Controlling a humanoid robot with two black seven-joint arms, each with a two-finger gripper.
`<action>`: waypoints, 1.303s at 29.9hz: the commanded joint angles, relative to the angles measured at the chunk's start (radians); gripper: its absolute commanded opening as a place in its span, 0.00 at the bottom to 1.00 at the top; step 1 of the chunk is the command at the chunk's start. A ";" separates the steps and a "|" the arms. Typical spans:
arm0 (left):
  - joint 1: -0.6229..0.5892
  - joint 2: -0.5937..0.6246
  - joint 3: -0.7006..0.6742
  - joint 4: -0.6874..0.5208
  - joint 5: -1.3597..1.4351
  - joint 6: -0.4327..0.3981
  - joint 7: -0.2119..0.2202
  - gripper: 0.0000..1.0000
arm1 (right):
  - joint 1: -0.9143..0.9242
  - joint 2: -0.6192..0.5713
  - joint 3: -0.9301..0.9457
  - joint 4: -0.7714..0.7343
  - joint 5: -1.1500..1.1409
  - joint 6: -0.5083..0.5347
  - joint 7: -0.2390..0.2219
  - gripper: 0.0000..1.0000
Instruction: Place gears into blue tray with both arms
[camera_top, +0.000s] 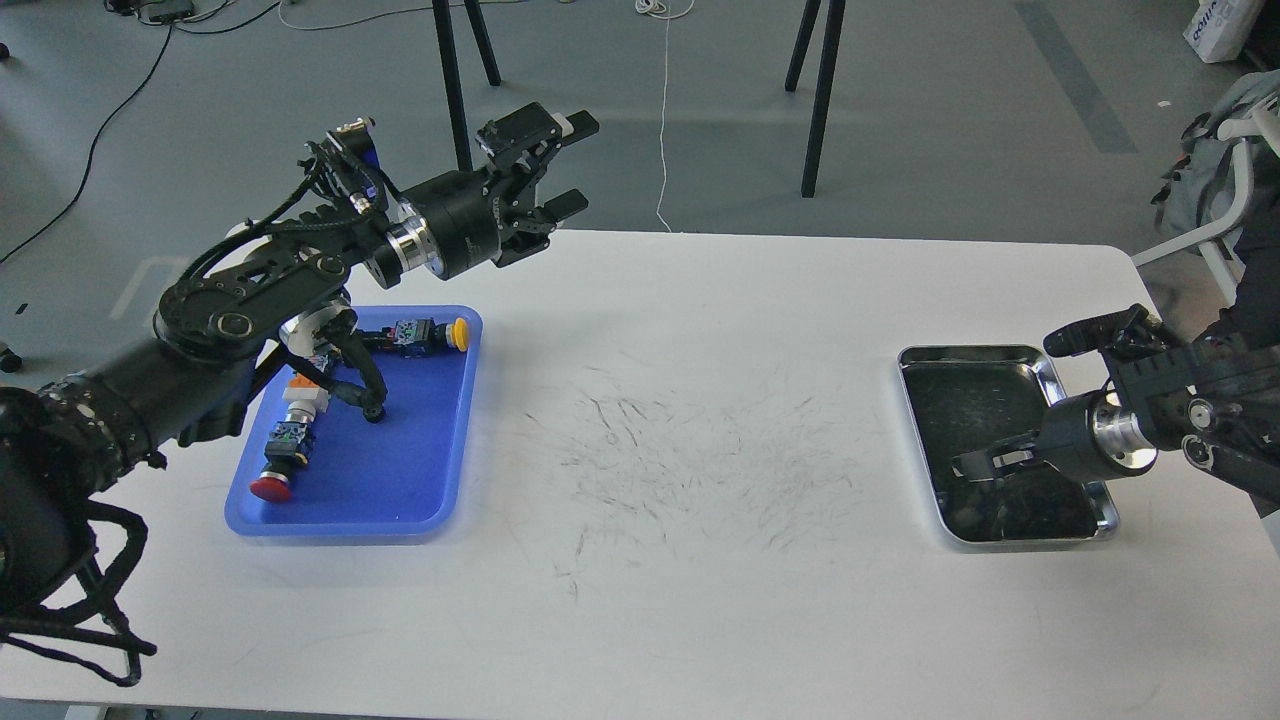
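1. Evidently the left gripper (562, 165) hangs high past the blue tray (440, 480), fingers spread, holding nothing
2. Right gripper (975, 462) reaches down into the silver tray (1000, 352), likely after gears; its grip cannot be told
3. Blue tray holds switches (428, 335); no gear seen there

blue tray (420, 500), silver tray (925, 360), white table (700, 600)

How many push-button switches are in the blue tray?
2. The yellow-capped switch lies near the far edge of the blue tray; the red-capped switch lies along its left side. The left arm covers part of the tray, so another may be hidden.
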 joint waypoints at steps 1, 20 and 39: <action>0.000 0.008 0.000 0.000 0.000 -0.002 0.000 1.00 | -0.004 0.010 0.000 -0.003 0.000 0.000 0.000 0.50; 0.001 0.014 0.000 0.002 0.000 -0.002 0.000 1.00 | 0.014 0.010 0.000 0.003 0.001 0.000 0.012 0.12; 0.001 0.011 0.000 0.003 0.018 0.001 0.000 1.00 | 0.103 0.001 0.106 -0.003 0.023 0.000 0.014 0.12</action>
